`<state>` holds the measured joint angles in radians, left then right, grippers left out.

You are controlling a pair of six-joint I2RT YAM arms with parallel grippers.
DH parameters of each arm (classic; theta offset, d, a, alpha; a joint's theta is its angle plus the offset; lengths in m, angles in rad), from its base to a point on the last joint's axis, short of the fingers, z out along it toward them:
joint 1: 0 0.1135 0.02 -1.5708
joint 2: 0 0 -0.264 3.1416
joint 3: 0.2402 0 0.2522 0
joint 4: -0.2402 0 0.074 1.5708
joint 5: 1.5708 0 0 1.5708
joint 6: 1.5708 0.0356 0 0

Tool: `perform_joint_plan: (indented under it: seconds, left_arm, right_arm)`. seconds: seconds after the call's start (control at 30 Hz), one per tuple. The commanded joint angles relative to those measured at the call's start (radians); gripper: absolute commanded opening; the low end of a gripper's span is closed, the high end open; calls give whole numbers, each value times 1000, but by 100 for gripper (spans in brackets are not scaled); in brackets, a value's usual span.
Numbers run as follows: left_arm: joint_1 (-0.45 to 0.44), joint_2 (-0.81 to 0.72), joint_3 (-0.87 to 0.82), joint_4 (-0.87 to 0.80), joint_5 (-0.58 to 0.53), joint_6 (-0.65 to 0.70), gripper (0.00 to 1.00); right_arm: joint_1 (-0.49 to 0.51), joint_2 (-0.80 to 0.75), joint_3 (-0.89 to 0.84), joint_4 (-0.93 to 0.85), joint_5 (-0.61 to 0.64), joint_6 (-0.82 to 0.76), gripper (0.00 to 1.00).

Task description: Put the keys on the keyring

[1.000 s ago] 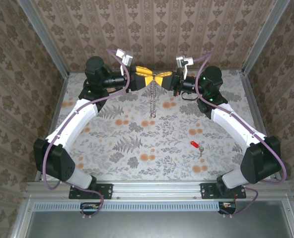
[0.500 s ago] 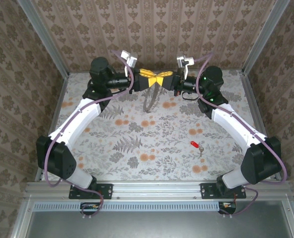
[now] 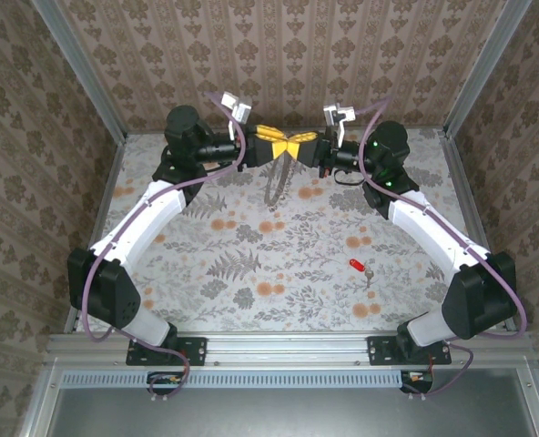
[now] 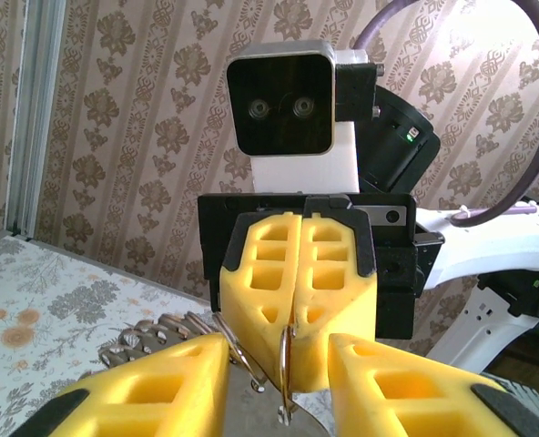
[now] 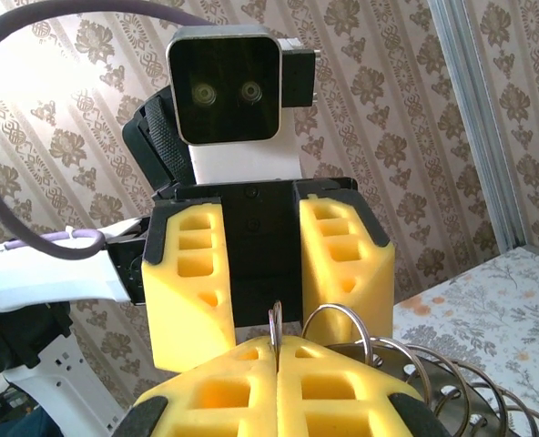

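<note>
The right gripper is clenched on the ring, which dangles below it. The left gripper faces it, jaws parted astride the ring's top. 1 key lies well apart, front-right of the ring.

Left claw parted, right claw pinched tight, tip to tip in mid-air.

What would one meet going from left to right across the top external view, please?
Yellow-fingered left end effector → yellow-fingered right end effector → tiny dark metal key with red plastic head.
</note>
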<state>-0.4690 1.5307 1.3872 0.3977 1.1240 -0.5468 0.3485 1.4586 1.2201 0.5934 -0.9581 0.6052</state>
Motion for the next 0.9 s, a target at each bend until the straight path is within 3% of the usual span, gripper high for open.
perform_joint_plan:
  seconds: [0.0, 0.27, 0.63, 0.87]
  left_arm:
    - [38, -25, -18, 79, -9, -44, 36]
    - [39, -21, -18, 91, 19, -56, 31]
    - [20, -7, -9, 76, 48, -46, 39]
    - [19, -3, -4, 66, 47, -37, 32]
  right_arm:
    - [-5, -41, -7, 13, -2, -21, 0]
    - [-6, -37, -7, 17, 1, -18, 0]
    - [-6, -37, -5, 20, -1, -15, 0]
    - [-8, -40, -7, 16, 1, -18, 0]
